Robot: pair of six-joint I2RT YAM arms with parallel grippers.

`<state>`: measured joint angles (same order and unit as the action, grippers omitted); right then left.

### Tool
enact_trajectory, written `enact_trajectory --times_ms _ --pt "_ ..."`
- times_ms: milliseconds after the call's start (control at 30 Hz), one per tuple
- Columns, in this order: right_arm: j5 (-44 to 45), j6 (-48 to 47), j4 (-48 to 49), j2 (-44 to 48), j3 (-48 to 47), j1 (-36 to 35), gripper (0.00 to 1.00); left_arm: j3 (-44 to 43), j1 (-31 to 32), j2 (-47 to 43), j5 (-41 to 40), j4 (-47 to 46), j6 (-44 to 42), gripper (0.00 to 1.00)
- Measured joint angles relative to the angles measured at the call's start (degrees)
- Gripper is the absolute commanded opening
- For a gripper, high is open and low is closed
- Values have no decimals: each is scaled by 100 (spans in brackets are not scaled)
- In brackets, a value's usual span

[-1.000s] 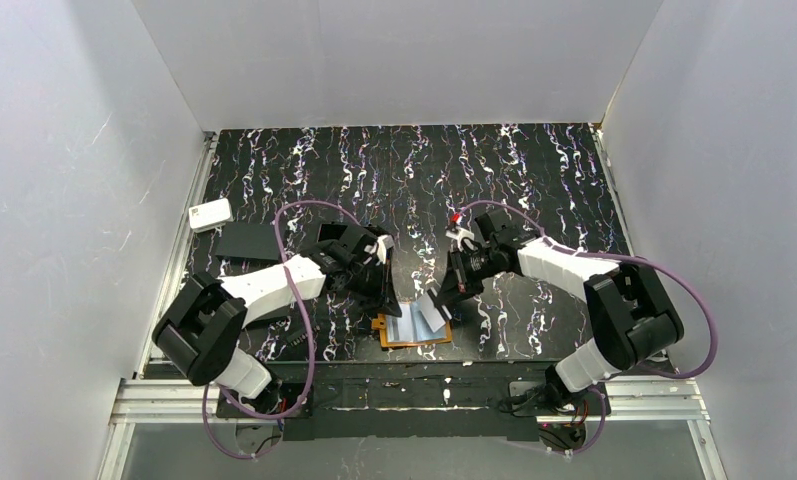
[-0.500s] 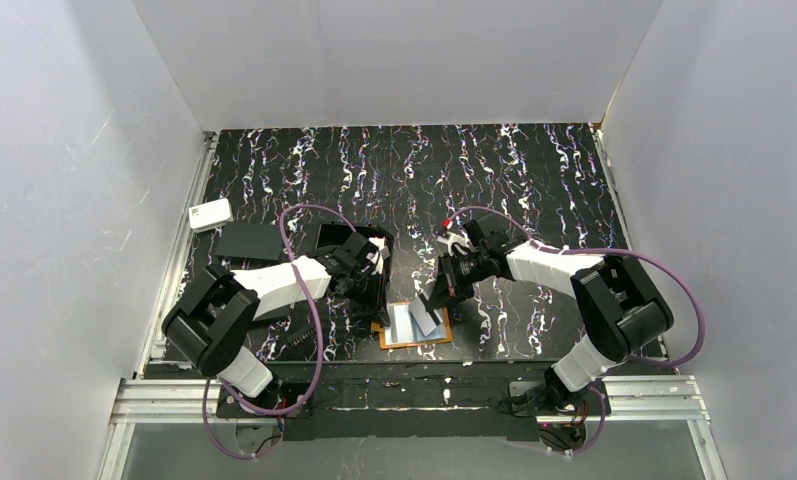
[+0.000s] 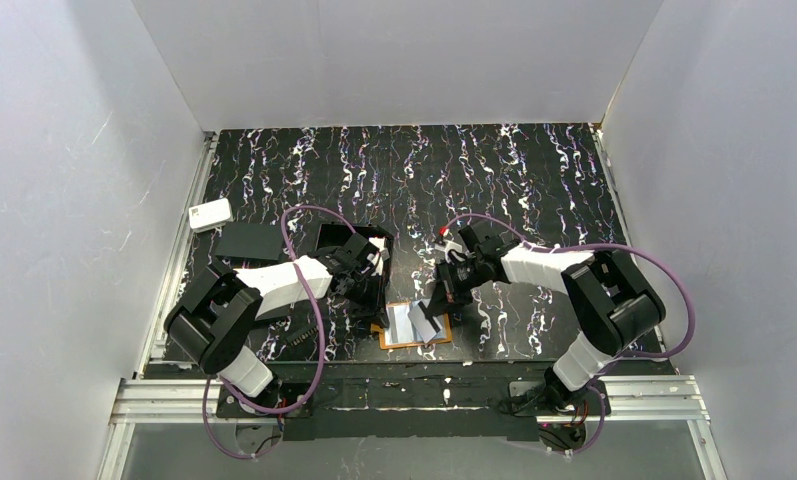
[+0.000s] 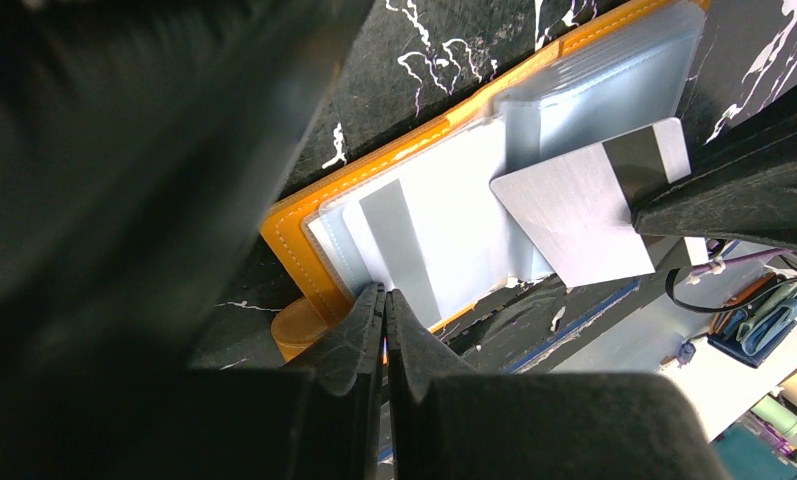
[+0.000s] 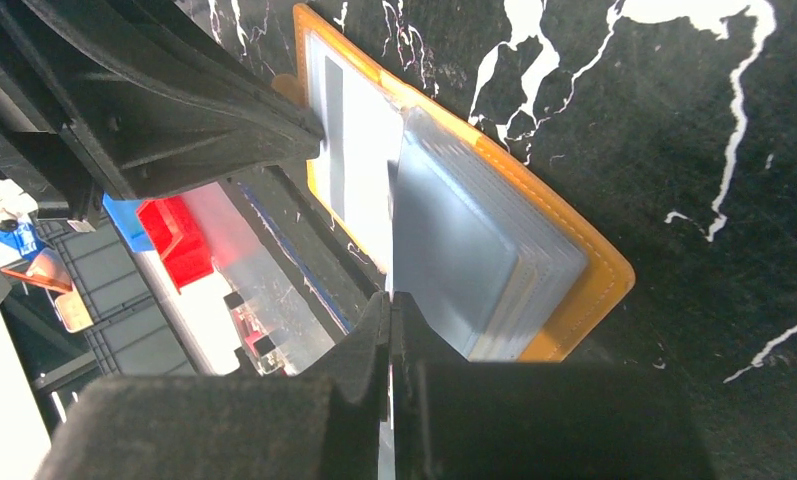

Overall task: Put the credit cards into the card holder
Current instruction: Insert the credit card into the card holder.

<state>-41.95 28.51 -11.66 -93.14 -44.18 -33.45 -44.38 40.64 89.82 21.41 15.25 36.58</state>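
The card holder (image 4: 289, 250) lies open on the table (image 3: 534, 180) between both tools, with a white striped card (image 4: 454, 230) inside its clear left pocket. The right tool (image 5: 391, 298) is clamped on a silver credit card (image 4: 574, 215) tilted over the holder's right pockets. The left tool (image 4: 384, 295) is closed at the holder's left edge; whether it pinches a flap is unclear.

light: bright, even, diffuse, source unseen; white walls (image 3: 394, 60) pale grey, no hard shadows | tabletop (image 3: 534, 170): dark, streaks crisp | left wrist: left end effector (image 4: 384, 297) black, blurred up close; card holder (image 4: 286, 225) sharp; soft sheen on credit card (image 4: 574, 215) | right wrist: right end effector (image 5: 391, 300) out of focus; room past tabletop edge blurred
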Motion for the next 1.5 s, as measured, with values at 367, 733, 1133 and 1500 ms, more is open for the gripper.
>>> enact_trajectory --times_ms 367,733,1133,1500 --pt "-57 39 402 -295 2 -70 1 0 0 9 0 0 -11 0" --pt "-61 468 1733 -372 428 -85 1 0 -2 26 22 -4 -15 0" --pt "-66 1344 3624 -372 1235 -146 1 39 -9 24 52 -79 9 0" --pt "1104 2562 5281 190 2365 -490 1 192 -24 -57 90 -286 120 0"
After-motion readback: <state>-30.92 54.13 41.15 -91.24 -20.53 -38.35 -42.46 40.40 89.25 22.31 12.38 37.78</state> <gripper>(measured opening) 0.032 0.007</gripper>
